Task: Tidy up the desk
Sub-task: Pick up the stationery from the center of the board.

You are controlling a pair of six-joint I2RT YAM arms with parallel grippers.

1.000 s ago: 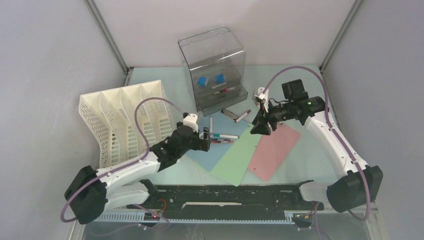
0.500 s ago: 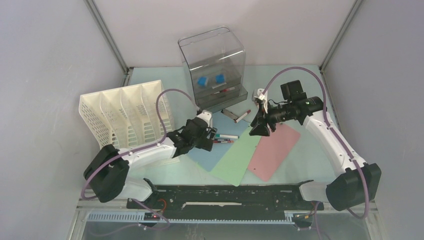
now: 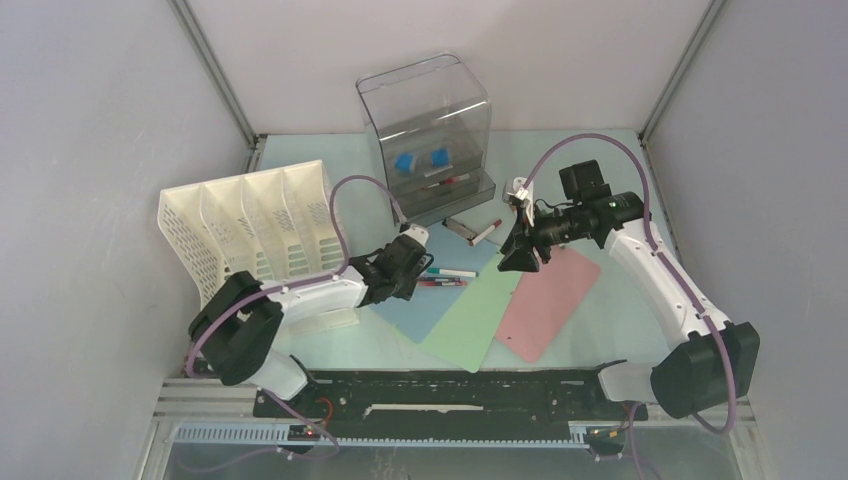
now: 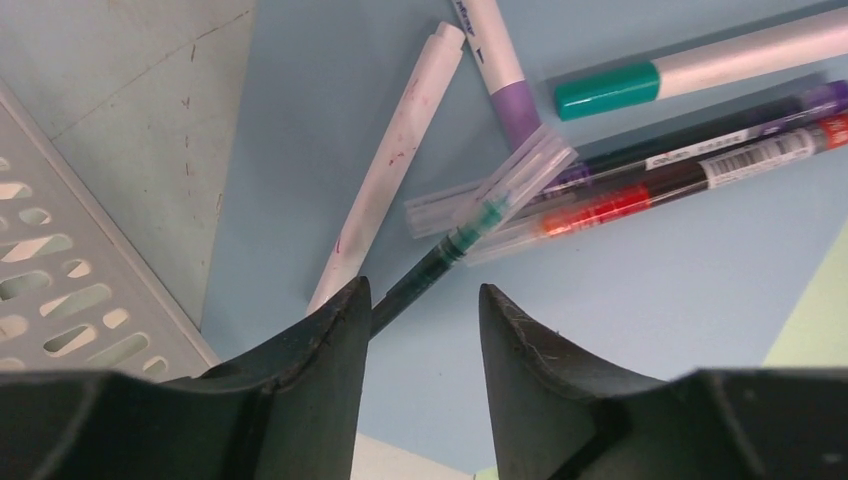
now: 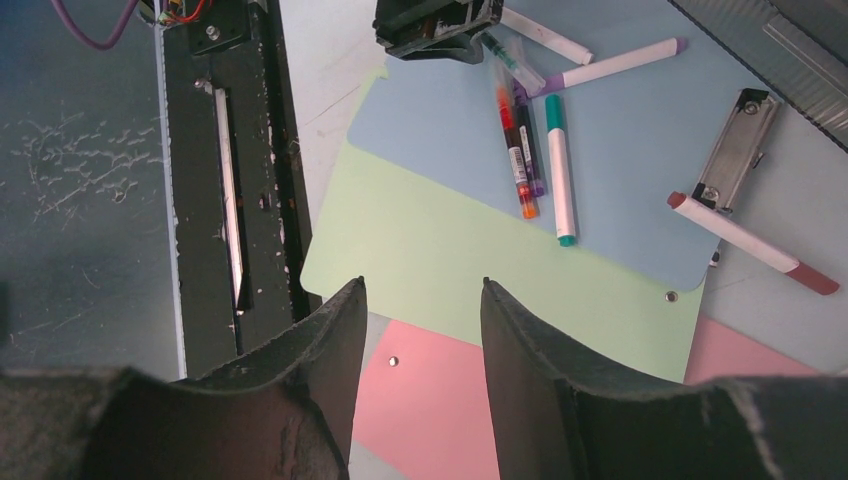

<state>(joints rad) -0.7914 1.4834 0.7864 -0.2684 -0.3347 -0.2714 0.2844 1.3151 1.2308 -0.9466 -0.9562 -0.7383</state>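
Desk (image 3: 600, 150): pale mint green. Walls (image 3: 100, 150): plain grey. Rail (image 3: 450, 395): black.

Rack (image 3: 250, 225): white, patterned with rows of oval slots.

Drawer box (image 3: 425, 100): clear, smoky grey at the base, with two bright blue items (image 3: 403, 161) inside.

Sheets, all plain: blue sheet (image 3: 420, 310), light green sheet (image 3: 470, 320), pink sheet (image 3: 545, 300).

Pens:
- teal marker (image 4: 700, 62): white barrel, teal cap
- purple marker (image 4: 497, 55): white with a lilac band
- white pen (image 4: 385, 170): faint pink smears
- red pen (image 4: 640, 198): clear barrel, red ink, barcode label
- green pen (image 4: 450, 250): dark green, clear cap
- red-tipped marker (image 5: 750, 245): white with dark red ends

Clip (image 5: 738, 150): silver. Arms (image 3: 655, 275): white links, black joints. Cables (image 3: 590, 136): purple.
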